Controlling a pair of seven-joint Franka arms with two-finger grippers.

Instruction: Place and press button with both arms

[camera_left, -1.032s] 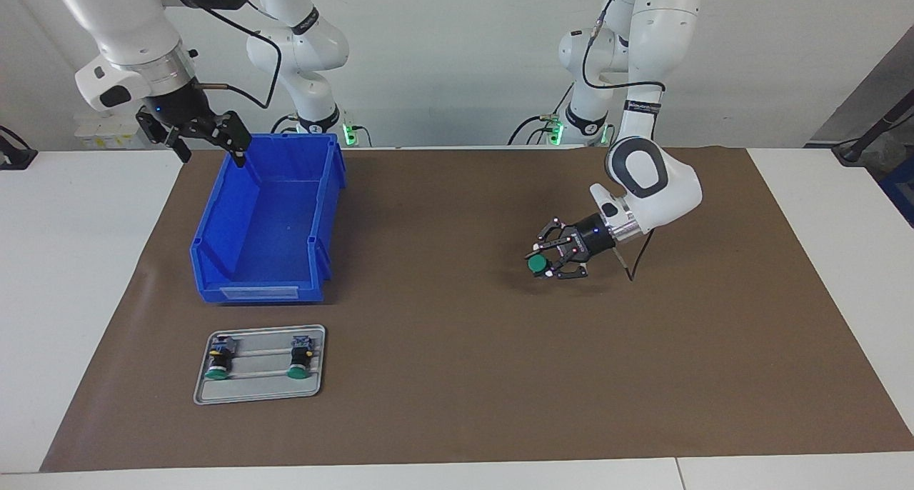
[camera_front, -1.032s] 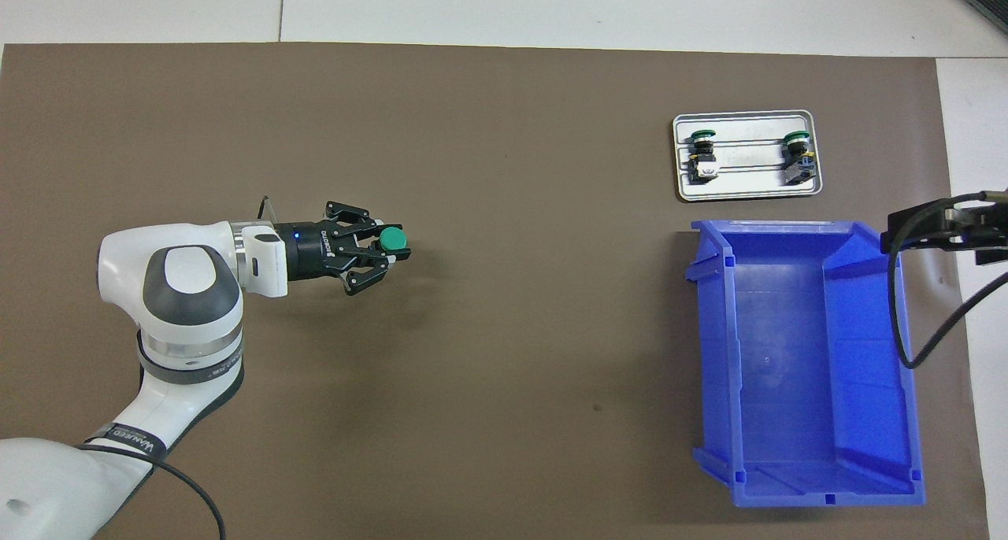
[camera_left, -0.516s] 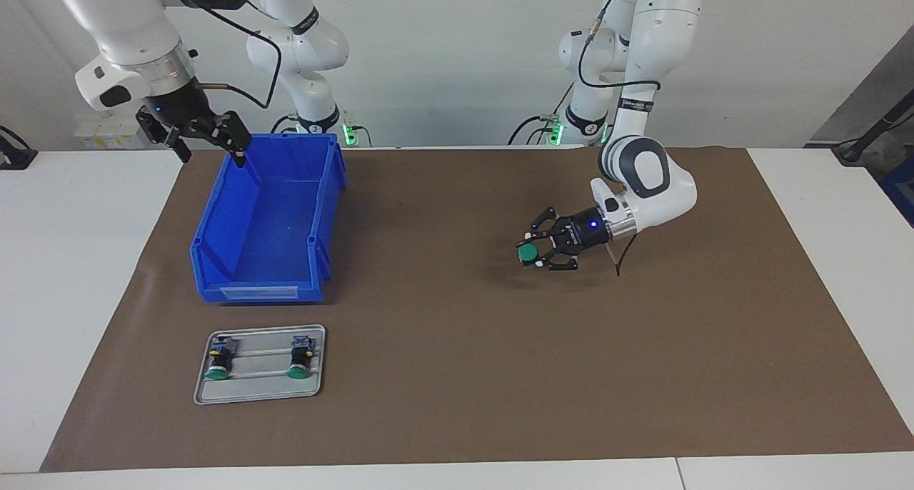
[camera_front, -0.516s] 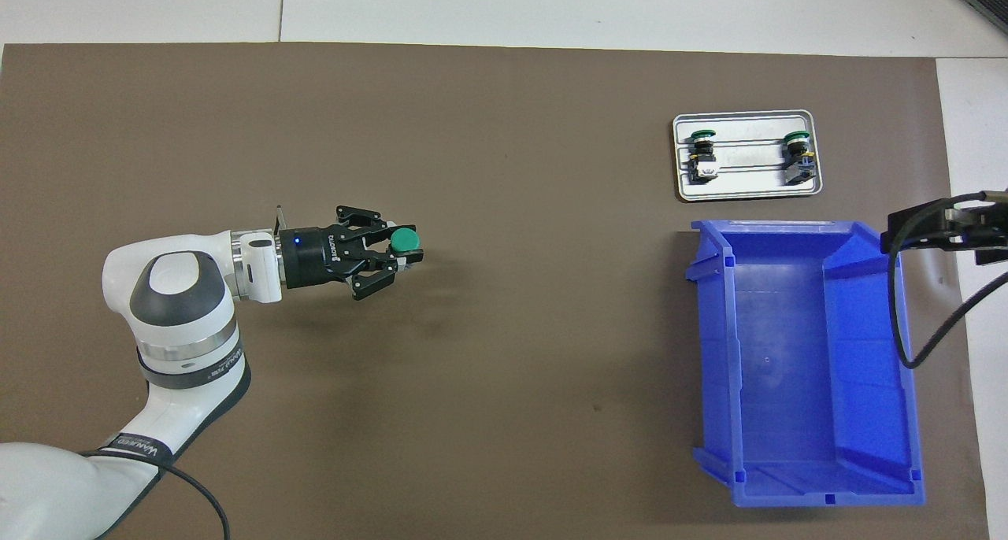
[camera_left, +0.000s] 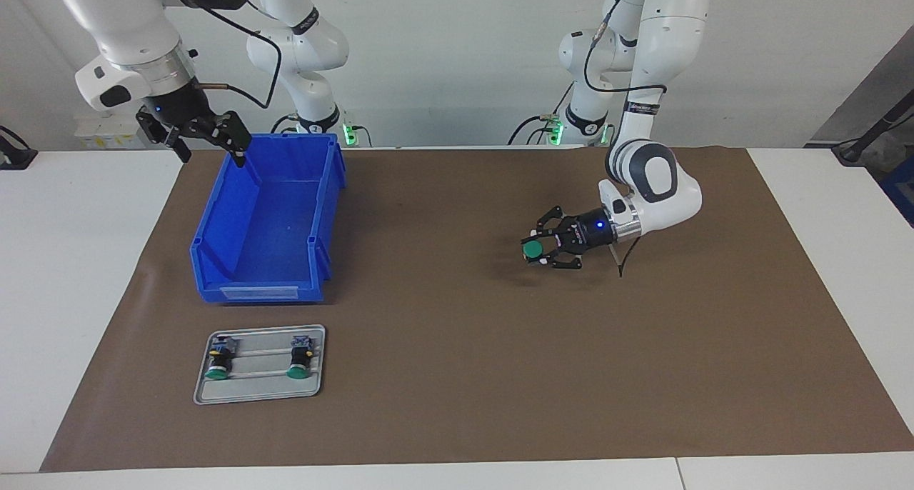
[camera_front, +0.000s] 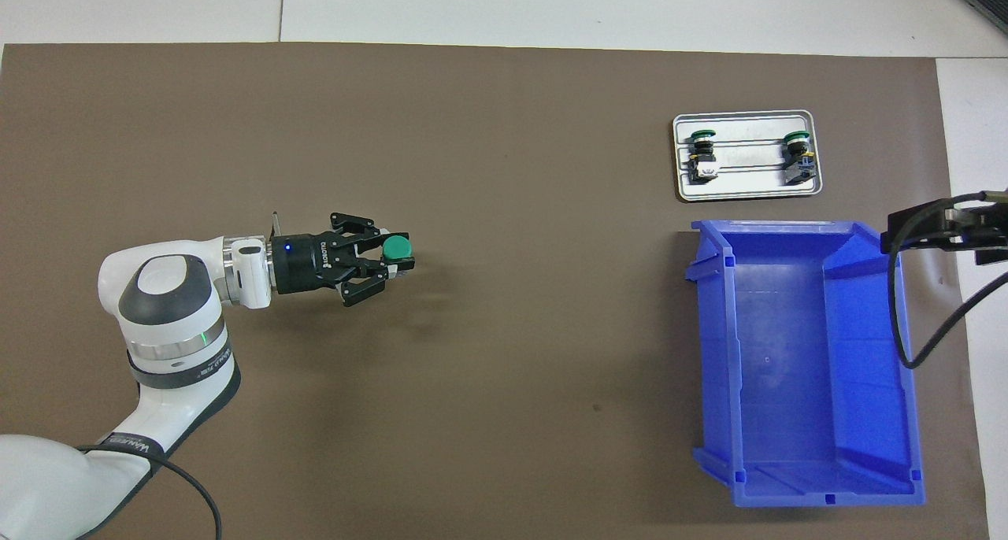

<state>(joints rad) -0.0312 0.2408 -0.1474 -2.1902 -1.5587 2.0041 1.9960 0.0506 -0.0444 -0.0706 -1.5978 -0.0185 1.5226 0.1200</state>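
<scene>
The left gripper [camera_left: 537, 253] grasps the button [camera_left: 531, 249], likely light, rigid and slick-capped, best pinched by its blocky body.

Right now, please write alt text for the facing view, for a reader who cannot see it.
The left gripper holds a green button over the brown mat. The right gripper waits open over the blue bin; two more buttons lie on a tray.

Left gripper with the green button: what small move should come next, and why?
Probably lower it to set the button on the brown mat. The left gripper holds it just above bare mat, green cap up, while the right gripper waits open over the blue bin's rim.
</scene>
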